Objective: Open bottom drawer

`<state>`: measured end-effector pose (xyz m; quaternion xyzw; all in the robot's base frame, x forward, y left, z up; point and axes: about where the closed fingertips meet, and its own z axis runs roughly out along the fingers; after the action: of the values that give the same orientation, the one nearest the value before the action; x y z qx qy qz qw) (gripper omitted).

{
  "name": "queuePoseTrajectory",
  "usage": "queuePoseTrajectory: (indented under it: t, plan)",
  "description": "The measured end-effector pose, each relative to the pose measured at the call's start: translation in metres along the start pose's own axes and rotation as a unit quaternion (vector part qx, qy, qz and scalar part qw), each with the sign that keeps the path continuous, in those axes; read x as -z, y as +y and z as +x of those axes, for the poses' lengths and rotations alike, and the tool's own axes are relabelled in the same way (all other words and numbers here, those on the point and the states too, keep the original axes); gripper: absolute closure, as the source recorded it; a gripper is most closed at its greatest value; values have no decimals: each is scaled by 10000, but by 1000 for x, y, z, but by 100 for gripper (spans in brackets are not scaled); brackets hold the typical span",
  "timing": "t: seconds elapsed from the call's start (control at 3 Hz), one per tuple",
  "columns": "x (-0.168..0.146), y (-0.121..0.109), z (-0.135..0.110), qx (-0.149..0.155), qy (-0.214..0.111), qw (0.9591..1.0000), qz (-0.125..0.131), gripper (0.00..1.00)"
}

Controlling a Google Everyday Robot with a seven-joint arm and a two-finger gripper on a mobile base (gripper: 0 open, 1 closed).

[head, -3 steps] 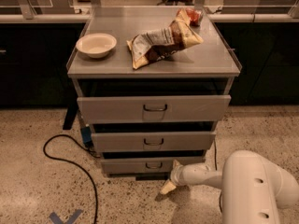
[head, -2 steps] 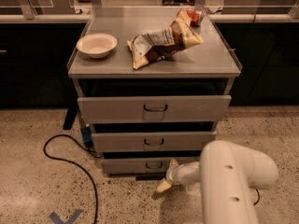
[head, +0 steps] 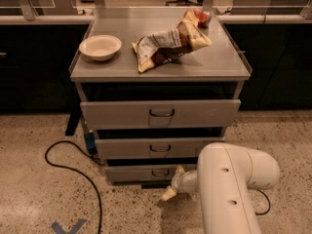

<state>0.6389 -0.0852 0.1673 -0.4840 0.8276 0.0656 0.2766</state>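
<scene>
Three drawer fronts (head: 117, 114) step down the cabinet (head: 217, 60), and the bottom drawer (head: 130, 173), narrowest and lowest, lies just up-left of the gripper (head: 168, 194), which hangs near the floor (head: 122, 211); it is released, not clenched.

Robot arm (head: 229, 179) holds its gripper (head: 170, 190) low over the speckled floor (head: 34, 204), just before the bottom drawer (head: 130, 173) of a grey cabinet (head: 222, 60).

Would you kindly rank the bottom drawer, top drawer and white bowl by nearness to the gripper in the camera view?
The gripper sits low by the floor.
1. bottom drawer, just above it.
2. top drawer, higher up.
3. white bowl, on top, left side.
</scene>
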Motion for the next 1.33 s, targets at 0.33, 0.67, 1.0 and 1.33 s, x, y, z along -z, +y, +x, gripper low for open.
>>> queuePoseTrajectory:
  t: [0.33,0.67,1.0,1.33]
  plan:
    - [1,-13,-17,27,-162,9998,97,0]
    - [0,-12,-17,25,-158,9998,90,0]
    - [-14,-27,-31,-37,-268,9991,325,0]
    - [-25,-50,-59,65,-447,9958,795,0]
